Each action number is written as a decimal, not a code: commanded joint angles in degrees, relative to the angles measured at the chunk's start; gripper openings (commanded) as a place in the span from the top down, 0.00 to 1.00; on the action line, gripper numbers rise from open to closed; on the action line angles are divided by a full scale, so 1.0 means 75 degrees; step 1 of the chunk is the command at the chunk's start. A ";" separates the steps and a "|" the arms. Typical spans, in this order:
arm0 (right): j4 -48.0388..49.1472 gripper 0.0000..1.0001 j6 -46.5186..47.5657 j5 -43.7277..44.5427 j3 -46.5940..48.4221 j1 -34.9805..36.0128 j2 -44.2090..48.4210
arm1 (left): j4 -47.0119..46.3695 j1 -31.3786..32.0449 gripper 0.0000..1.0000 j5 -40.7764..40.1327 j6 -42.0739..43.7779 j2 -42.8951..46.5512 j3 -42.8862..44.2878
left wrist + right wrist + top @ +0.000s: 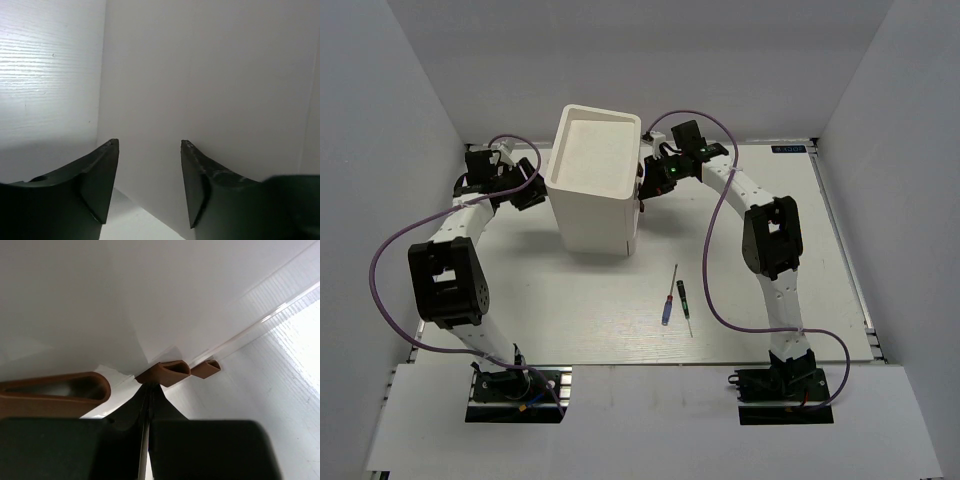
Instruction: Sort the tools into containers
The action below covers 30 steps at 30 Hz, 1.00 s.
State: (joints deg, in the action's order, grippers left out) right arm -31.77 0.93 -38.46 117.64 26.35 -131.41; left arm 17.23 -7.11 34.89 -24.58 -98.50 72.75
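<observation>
The blue-handled screwdriver [667, 308] and the black-handled screwdriver [681, 291] are lying side by side on the table [570, 300], near the front of the white cabinet [592, 180]. At the cabinet's right side, your right gripper [148, 385] is pressing its fingers together, with the tips touching the middle of three brownish hollow handle ends [165, 373]. Your left gripper [150, 150] is gaping wide, facing the cabinet's left wall.
</observation>
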 commanded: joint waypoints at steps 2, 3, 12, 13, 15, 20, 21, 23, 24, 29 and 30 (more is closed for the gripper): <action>0.0357 1.00 0.0485 -0.0099 -0.0182 0.0015 0.0458 | 0.0397 0.0081 0.33 0.0271 -0.0168 0.0629 -0.0243; 0.0508 1.00 0.0961 0.0040 -0.0553 -0.0021 0.0541 | 0.0502 0.0081 0.27 0.0014 -0.0168 0.0699 -0.0243; 0.1001 0.43 0.3014 -0.0966 -0.1786 -0.0595 0.0659 | 0.1041 -0.0153 0.09 -0.0516 -0.0168 0.1378 -0.0559; 0.1129 0.36 0.3075 -0.0966 -0.1869 -0.0607 0.0670 | 0.1112 -0.0153 0.07 -0.0516 -0.0099 0.1472 -0.0559; 0.1878 0.31 0.3471 -0.1001 -0.2359 -0.0700 0.0706 | 0.1112 -0.0234 0.05 -0.0586 -0.0098 0.1543 -0.0653; 0.2793 0.22 0.4562 -0.1656 -0.2784 -0.0783 0.0484 | 0.1252 -0.0305 0.04 -0.0657 -0.0098 0.1695 -0.0888; 0.2794 0.22 0.4633 -0.1762 -0.2714 -0.0806 0.0413 | 0.1253 -0.0305 0.04 -0.0657 -0.0098 0.1696 -0.0969; 0.3189 0.22 0.4693 -0.1845 -0.2573 -0.0795 0.0226 | 0.1253 -0.0375 0.03 -0.0657 -0.0098 0.1766 -0.0970; 0.3309 0.22 0.4693 -0.1845 -0.2573 -0.0783 0.0109 | 0.1253 -0.0376 0.03 -0.0657 -0.0098 0.1766 -0.1039; 0.4013 0.22 0.4154 -0.1775 -0.2316 -0.0748 -0.0231 | 0.1323 -0.0376 0.03 -0.0657 -0.0098 0.1836 -0.1040; 0.4013 0.22 0.4153 -0.1775 -0.2152 -0.0748 -0.0418 | 0.1323 -0.0376 0.03 -0.0657 -0.0098 0.1836 -0.1040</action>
State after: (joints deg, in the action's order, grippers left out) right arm -6.66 31.92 -50.09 97.89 20.51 -132.25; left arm 26.96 -9.65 29.30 -25.76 -88.03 65.17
